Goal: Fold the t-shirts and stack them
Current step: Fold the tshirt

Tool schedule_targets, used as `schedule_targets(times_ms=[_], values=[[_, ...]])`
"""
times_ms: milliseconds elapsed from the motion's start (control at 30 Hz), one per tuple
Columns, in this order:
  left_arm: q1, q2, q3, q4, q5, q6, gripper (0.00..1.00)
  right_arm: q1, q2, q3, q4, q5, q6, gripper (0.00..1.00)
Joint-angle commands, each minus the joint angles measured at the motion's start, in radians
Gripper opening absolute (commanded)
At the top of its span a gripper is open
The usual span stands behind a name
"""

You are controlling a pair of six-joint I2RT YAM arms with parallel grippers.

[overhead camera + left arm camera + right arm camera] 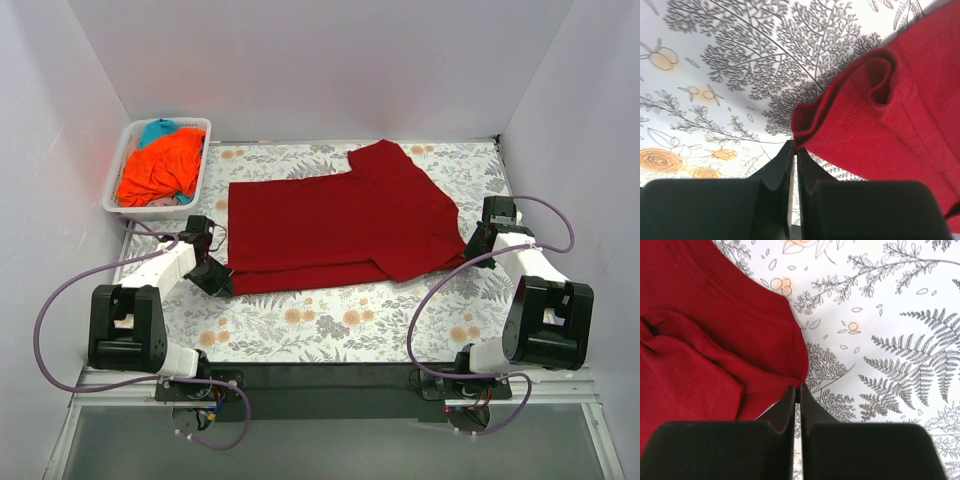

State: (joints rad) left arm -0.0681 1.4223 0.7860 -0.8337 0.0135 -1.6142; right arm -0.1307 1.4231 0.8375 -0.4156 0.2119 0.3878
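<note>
The dark red t-shirt [340,220] lies spread on the floral tablecloth, its near edge folded over and one sleeve pointing to the far side. My left gripper [220,275] is shut on the shirt's near-left folded corner [880,115], pinched at the fingertips [788,150]. My right gripper [472,243] is shut on the shirt's right edge [700,340], with the hem caught at the fingertips [790,392]. The bright orange t-shirt [160,168] and the teal t-shirt [157,129] lie crumpled in the basket.
The white slotted basket [150,208] stands at the far left corner. White walls close in the table on the left, back and right. The floral tablecloth [340,320] shows bare in front of the shirt, between the two arm bases.
</note>
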Motion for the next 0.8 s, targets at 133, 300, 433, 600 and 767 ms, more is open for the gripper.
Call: schedule_targets(times_ms=[133,300,433,600,767], values=[[0.042,-0.048,-0.013,-0.030,-0.067,0.056,0.00,-0.006,-0.062,-0.029,-0.069,0.058,-0.013,0.01],[0.042,-0.077,0.039,0.005,0.069,0.145,0.40,-0.006,-0.076,0.032,-0.084,-0.048,-0.023,0.52],[0.042,-0.204,0.113,0.047,0.165,0.218,0.66,-0.006,-0.128,0.127,-0.126,-0.092,-0.039,0.59],[-0.073,-0.152,0.121,0.183,0.357,0.147,0.58,-0.004,-0.139,0.175,-0.153,-0.250,-0.067,0.54],[-0.376,0.014,0.162,0.415,0.323,-0.073,0.53,-0.004,-0.095,0.153,-0.155,-0.331,-0.092,0.50]])
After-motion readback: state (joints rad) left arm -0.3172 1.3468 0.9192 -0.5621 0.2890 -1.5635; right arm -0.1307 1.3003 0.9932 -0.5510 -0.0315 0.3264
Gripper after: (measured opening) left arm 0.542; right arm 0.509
